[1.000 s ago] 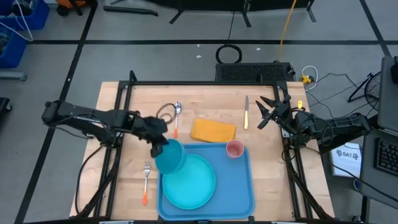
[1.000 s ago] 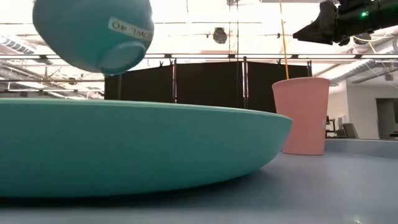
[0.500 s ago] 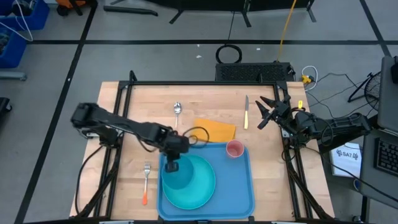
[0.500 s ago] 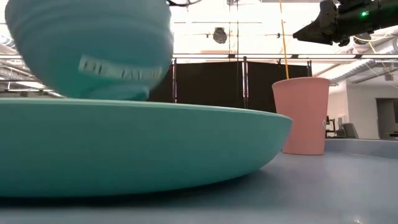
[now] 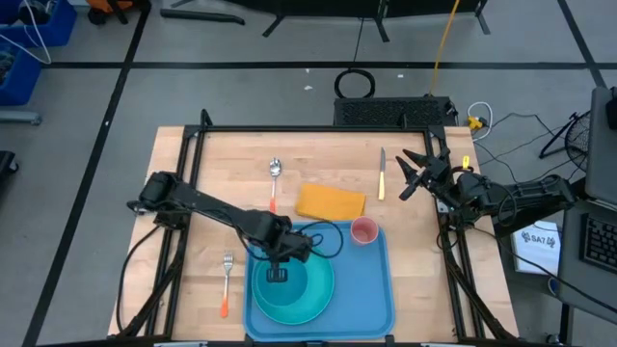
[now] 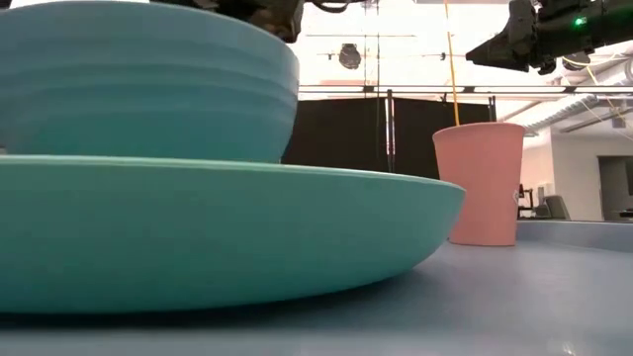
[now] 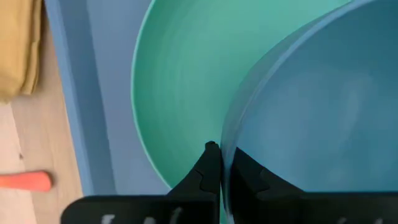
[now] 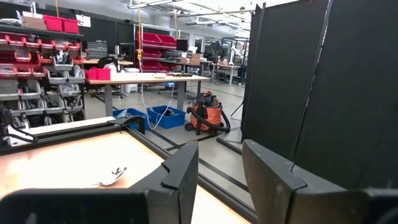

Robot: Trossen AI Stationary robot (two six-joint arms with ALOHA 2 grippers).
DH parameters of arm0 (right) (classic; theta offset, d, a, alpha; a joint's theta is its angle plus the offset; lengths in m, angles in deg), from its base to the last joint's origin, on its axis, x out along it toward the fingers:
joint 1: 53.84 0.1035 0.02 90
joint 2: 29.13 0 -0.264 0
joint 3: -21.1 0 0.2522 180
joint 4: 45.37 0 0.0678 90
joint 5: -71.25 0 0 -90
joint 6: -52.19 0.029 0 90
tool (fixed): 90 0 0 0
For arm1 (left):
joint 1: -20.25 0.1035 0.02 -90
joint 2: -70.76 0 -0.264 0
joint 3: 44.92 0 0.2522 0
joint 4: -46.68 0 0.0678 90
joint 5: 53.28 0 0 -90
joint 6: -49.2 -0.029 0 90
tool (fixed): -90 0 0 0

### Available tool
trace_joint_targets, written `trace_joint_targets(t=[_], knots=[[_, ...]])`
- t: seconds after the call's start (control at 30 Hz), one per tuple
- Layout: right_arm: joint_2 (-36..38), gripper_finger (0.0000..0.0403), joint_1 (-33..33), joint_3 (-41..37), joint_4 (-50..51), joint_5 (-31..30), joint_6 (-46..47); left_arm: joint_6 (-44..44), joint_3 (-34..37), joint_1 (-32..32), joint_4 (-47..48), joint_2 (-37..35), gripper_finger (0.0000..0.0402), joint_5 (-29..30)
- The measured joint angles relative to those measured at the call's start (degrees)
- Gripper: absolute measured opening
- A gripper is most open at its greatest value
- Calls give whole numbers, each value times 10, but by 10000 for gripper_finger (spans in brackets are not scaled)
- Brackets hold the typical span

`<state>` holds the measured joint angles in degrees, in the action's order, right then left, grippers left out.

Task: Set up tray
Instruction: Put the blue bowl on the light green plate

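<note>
On the blue tray (image 5: 371,294) at the table's near edge, the left gripper (image 5: 278,273) is pinching the bowl's (image 5: 289,280) rim, bowl sitting on the plate (image 5: 313,299); the right gripper (image 5: 413,173) is waiting at the table's right edge, fingers apart.

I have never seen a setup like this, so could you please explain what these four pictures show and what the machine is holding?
It is a robot with two dark arms at a wooden table, each ending in a two-finger gripper. One picture looks straight down from above, one looks across at table height, and two come from cameras on the arms' wrists.

On the table lies a blue tray carrying a turquoise plate and a pink cup. Beside the tray are an orange-yellow napkin, a spoon, a fork and a knife.

The left gripper is shut on the rim of a blue bowl, which sits on the plate. The right gripper waits open, holding nothing, at the table's right edge.
</note>
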<state>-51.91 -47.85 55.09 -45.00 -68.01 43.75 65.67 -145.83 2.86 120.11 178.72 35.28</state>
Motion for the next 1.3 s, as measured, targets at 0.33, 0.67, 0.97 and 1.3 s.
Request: trace_joint_targets(t=[0.33, 0.67, 0.97, 1.3], knots=[[-3, 116, 0, 0, 3, 0, 5, -20, -10, 15, 3, 12, 7, 0], [-3, 116, 0, 0, 3, 0, 5, -38, -10, 20, -32, 12, 7, -28], [-3, 116, 0, 0, 3, 0, 6, -44, -10, 21, -45, 16, 7, -35], [-3, 116, 0, 0, 4, 0, 6, -45, -10, 24, -59, 38, 7, -67]])
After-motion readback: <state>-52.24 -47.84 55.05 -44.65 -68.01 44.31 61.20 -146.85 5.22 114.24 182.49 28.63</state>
